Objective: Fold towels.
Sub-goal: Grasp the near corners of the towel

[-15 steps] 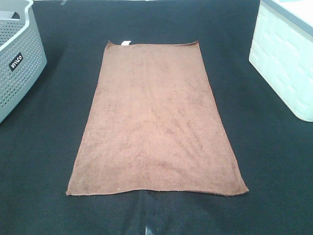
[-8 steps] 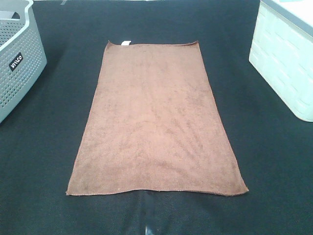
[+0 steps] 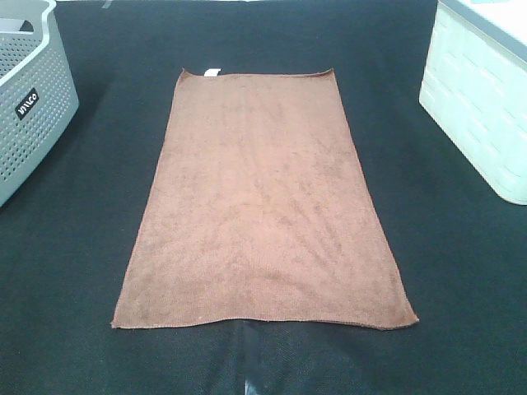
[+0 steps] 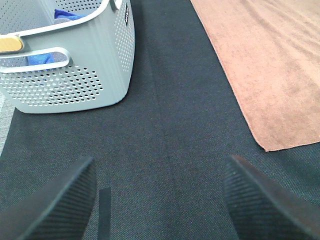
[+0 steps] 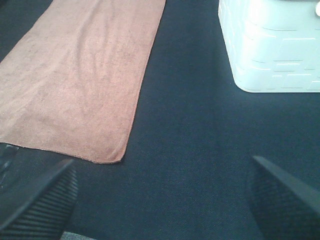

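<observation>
Fingers [image 4: 55, 205] on our left gripper [image 4: 160, 165] and right gripper [image 5: 162, 162] gape empty; towel [image 3: 263, 206] lies lengthwise away from us, tag [image 3: 212, 72] farthest.

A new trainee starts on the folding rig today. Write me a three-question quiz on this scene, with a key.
1. True or false: the towel is already folded in half.
2. The white tag sits on which edge of the towel? A) the short edge far from the robot B) the short edge near the robot C) a long edge
3. Fill in: the fingers of the left gripper and the right gripper stand ____.

Key: 1 false; 2 A; 3 open.
</observation>
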You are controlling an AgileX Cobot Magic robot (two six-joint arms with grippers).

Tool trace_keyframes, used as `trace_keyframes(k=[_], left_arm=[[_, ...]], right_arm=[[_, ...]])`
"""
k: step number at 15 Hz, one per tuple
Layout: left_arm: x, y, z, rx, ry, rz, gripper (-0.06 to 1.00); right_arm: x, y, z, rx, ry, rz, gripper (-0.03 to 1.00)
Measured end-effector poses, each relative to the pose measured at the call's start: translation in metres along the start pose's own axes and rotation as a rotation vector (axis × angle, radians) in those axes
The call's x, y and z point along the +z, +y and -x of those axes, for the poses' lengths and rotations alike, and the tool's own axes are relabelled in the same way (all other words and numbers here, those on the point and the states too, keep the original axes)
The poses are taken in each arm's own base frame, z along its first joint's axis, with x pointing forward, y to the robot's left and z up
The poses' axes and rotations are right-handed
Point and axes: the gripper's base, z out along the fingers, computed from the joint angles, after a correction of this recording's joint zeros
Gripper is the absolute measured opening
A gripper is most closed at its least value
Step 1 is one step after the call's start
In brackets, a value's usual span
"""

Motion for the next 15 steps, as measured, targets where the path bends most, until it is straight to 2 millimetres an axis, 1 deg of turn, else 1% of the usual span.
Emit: trace_keyframes(k=[3, 5, 6, 7, 8, 10, 11, 12, 13, 14, 15], left_arm=[[0.0, 0.0, 0.0, 0.0, 0.0, 0.0, 0.68], [-0.002, 0.0, 0.004, -0.031, -0.037, 0.0, 0.68], [-0.002, 0.001, 0.01, -0.048, -0.075, 0.003, 0.68], [0.003, 0.003, 0.021, -0.079, -0.138, 0.008, 0.68], [0.01, 0.003, 0.029, -0.114, -0.163, -0.008, 0.68], [0.028, 0.002, 0.041, -0.19, -0.166, -0.056, 0.68], [0.042, 0.002, 0.049, -0.237, -0.142, -0.084, 0.68], [0.064, 0.001, 0.056, -0.315, -0.07, -0.12, 0.68], [0.082, 0.0, 0.059, -0.371, 0.011, -0.144, 0.68], [0.082, 0.0, 0.059, -0.371, 0.011, -0.144, 0.68], [0.1, -0.001, 0.058, -0.409, 0.095, -0.161, 0.68]], right_arm=[[0.0, 0.0, 0.0, -0.002, 0.0, -0.004, 0.85], [0.001, -0.002, 0.001, 0.012, 0.012, -0.023, 0.85], [0.004, -0.004, 0.003, 0.029, 0.035, -0.036, 0.85], [0.013, -0.007, 0.008, 0.052, 0.111, -0.05, 0.85], [0.022, -0.008, 0.013, 0.056, 0.177, -0.05, 0.84], [0.041, -0.01, 0.021, 0.066, 0.315, -0.043, 0.82], [0.053, -0.012, 0.024, 0.07, 0.399, -0.039, 0.82], [0.07, -0.013, 0.029, 0.077, 0.504, -0.033, 0.81], [0.08, -0.014, 0.033, 0.088, 0.55, -0.027, 0.81], [0.08, -0.014, 0.033, 0.088, 0.55, -0.027, 0.81], [0.089, -0.014, 0.037, 0.099, 0.594, -0.017, 0.8]])
